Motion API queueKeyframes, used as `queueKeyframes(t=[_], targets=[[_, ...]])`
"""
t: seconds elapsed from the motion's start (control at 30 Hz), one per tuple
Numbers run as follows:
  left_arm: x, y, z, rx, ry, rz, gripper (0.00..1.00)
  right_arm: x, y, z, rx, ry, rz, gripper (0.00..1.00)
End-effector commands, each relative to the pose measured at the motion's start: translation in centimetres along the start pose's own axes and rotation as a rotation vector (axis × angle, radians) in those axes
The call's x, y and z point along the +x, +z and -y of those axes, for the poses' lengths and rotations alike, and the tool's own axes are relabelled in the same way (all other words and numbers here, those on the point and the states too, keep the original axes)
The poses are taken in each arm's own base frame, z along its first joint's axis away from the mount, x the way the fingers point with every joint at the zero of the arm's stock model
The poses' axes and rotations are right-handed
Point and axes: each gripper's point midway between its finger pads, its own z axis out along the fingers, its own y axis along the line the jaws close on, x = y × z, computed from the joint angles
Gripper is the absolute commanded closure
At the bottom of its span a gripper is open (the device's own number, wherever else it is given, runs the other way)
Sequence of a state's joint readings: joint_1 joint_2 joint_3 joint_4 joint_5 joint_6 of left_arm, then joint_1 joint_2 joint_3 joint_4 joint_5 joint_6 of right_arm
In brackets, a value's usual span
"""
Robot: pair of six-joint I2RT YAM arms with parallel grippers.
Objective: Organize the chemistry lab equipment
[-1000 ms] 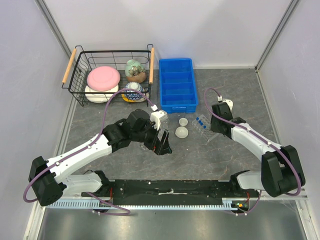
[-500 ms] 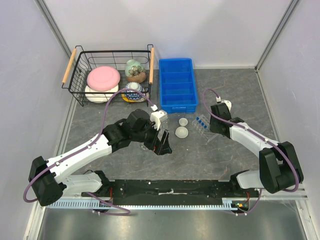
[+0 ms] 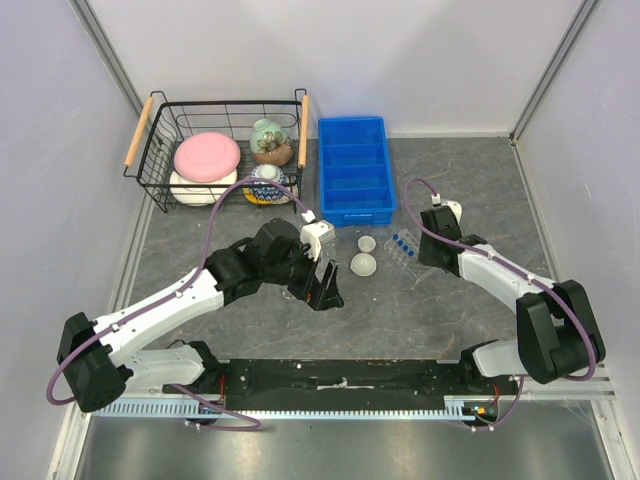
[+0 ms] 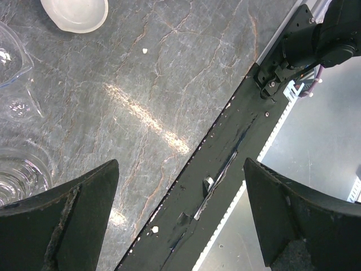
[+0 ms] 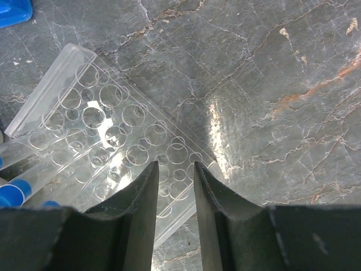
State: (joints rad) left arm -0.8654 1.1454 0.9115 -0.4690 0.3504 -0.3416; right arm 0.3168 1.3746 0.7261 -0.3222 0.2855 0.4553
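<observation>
Grey marbled tabletop (image 3: 450, 180) is being shared by both arms. The left gripper (image 4: 180, 175) is being held spread wide, nothing between its fingers, just beside clear round-bodied glass flasks (image 4: 11, 175) and near a small white bowl-shaped dish (image 4: 76, 12). The right gripper (image 5: 176, 169), narrowly parted, is being held astride the edge of a clear perforated plastic rack (image 5: 101, 124) holding blue-capped clear tubes (image 5: 14, 192). The rack is not yet being pinched.
</observation>
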Motion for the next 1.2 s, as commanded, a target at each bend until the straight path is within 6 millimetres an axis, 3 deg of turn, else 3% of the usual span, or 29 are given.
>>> queueKeyframes(t=[0.0,0.57,1.17], targets=[[-1.0,-0.5,0.8,0.039,0.03,0.042,0.02,0.3,0.6,0.1,0.003,-0.003,-0.003,0.63],[-0.9,-0.6,0.9,0.042,0.03,0.046,0.02,0.5,1.1,1.2,0.081,0.004,-0.009,0.75],[-0.8,-1.0,1.0,0.046,0.035,0.052,0.02,-0.4,1.7,3.6,0.203,0.094,-0.008,0.75]])
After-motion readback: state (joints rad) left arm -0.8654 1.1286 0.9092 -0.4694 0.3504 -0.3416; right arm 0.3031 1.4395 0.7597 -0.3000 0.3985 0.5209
